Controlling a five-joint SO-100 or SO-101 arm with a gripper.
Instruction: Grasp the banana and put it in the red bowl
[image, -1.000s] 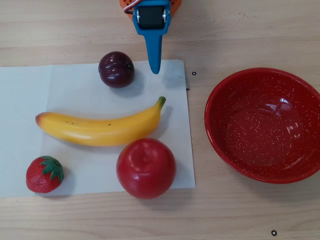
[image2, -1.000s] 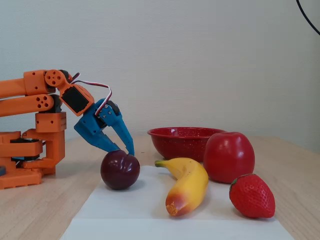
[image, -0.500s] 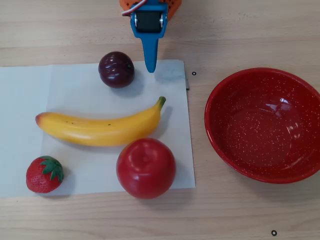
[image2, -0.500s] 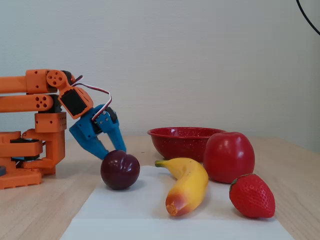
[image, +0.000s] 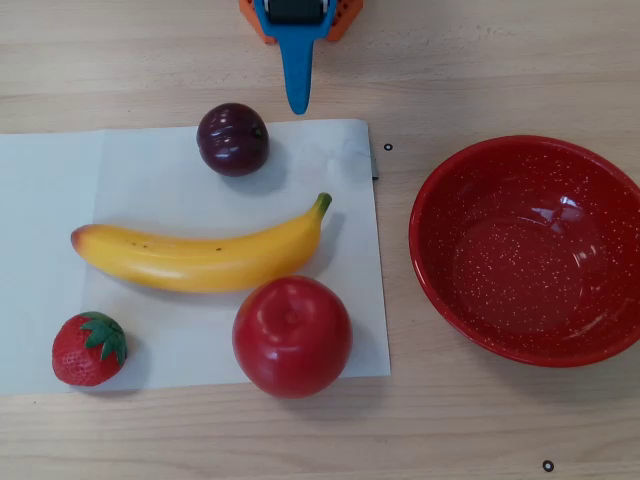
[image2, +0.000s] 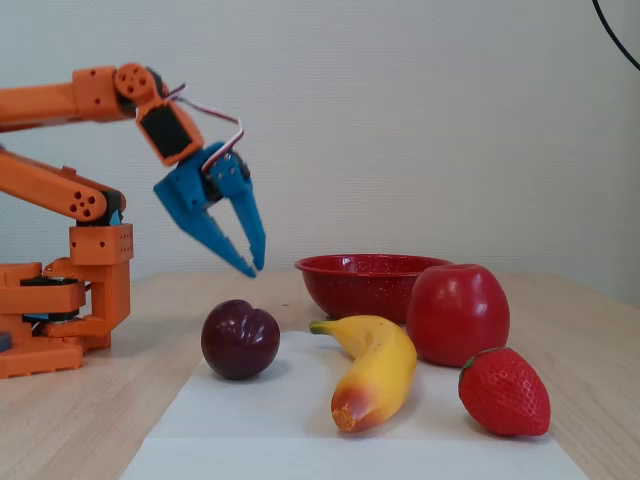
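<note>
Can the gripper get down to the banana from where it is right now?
Probably yes. The gripper hangs in the air above the table, holding nothing, and the banana lies flat on the paper with open space above it. The plum sits between them, and the apple touches the banana's far side.

A light wooden bench (image: 480, 420) is seen in the overhead view, with a white paper sheet (image: 160, 185) laid flat on its left part. The red bowl (image: 530, 250) is set directly on the wood, just right of the sheet. The orange arm base (image2: 60, 320) is mounted on the bench in the fixed view
</note>
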